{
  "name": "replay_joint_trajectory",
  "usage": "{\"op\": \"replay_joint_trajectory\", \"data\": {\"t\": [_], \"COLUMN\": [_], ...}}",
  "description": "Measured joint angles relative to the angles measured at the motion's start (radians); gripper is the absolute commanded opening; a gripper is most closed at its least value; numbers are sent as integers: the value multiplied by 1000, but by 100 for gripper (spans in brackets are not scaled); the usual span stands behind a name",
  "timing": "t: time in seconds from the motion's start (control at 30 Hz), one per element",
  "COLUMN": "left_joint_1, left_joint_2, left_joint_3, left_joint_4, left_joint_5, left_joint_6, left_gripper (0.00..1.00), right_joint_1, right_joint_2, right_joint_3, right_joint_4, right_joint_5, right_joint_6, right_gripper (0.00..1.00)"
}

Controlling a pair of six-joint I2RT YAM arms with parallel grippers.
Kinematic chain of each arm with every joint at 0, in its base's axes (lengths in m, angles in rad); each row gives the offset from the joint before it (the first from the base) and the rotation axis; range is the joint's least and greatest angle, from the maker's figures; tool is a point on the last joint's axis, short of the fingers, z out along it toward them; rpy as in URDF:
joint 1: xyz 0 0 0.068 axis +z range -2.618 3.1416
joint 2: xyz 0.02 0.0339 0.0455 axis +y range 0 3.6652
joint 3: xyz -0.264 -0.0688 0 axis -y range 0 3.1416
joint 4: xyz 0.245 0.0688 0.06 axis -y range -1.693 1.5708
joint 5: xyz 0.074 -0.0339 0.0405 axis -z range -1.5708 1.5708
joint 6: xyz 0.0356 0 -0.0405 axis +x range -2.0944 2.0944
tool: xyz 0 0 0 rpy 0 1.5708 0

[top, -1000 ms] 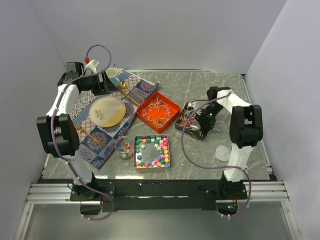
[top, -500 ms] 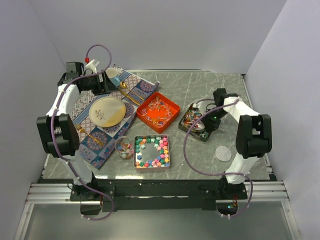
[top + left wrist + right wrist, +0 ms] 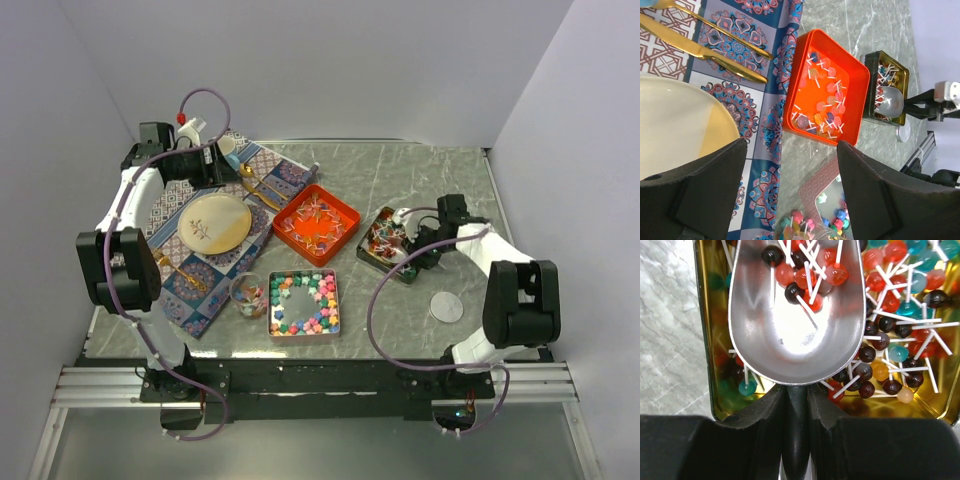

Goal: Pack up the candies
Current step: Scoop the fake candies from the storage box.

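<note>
Pastel star candies [image 3: 318, 298] lie in a pink tin [image 3: 272, 304] at front centre. Small lollipops fill an orange tray [image 3: 345, 214] and a gold-lined dark tin [image 3: 383, 215]. A small glass jar [image 3: 249, 296] holds some candies. My right gripper [image 3: 796, 395] is shut on the black handle of the silver scoop [image 3: 790, 335]. The scoop's bowl holds several red and dark lollipops [image 3: 805, 275] inside that tin [image 3: 702, 340]. My left gripper [image 3: 791, 150] is open and empty, high above the placemat, looking down on the orange tray [image 3: 857, 95].
A patterned placemat [image 3: 190, 285] at the left carries a cream plate [image 3: 214, 222] and gold cutlery [image 3: 262, 190]. A cup [image 3: 226, 146] stands at its far end. A round silver disc [image 3: 446, 306] lies on the table near the right arm.
My right arm has turned the scoop, which is still in the tin. The left arm has barely shifted.
</note>
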Motion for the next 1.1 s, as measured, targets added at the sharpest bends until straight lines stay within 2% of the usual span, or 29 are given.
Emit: {"op": "replay_joint_trajectory", "data": {"t": [0.3, 0.57, 0.9, 1.0, 1.1], "left_joint_1": [0, 6, 12, 19, 36], "left_joint_2": [53, 68, 68, 54, -2], "left_joint_3": [66, 106, 126, 119, 71], "left_joint_4": [-43, -102, -118, -116, -114], "left_joint_5": [-33, -58, -98, -112, -146], "left_joint_6": [69, 166, 219, 212, 189], "left_gripper": [80, 81, 81, 82, 83], "right_joint_1": [-114, -168, -172, -145, -59], "right_joint_2": [-50, -193, -335, -360, -370], "right_joint_3": [-50, -95, -86, -26, 100], "right_joint_4": [57, 56, -6, -56, -127], "right_joint_5": [-128, -215, -286, -284, -260], "right_joint_6": [10, 0, 29, 50, 66], "right_gripper": [0, 0, 0, 0, 0]}}
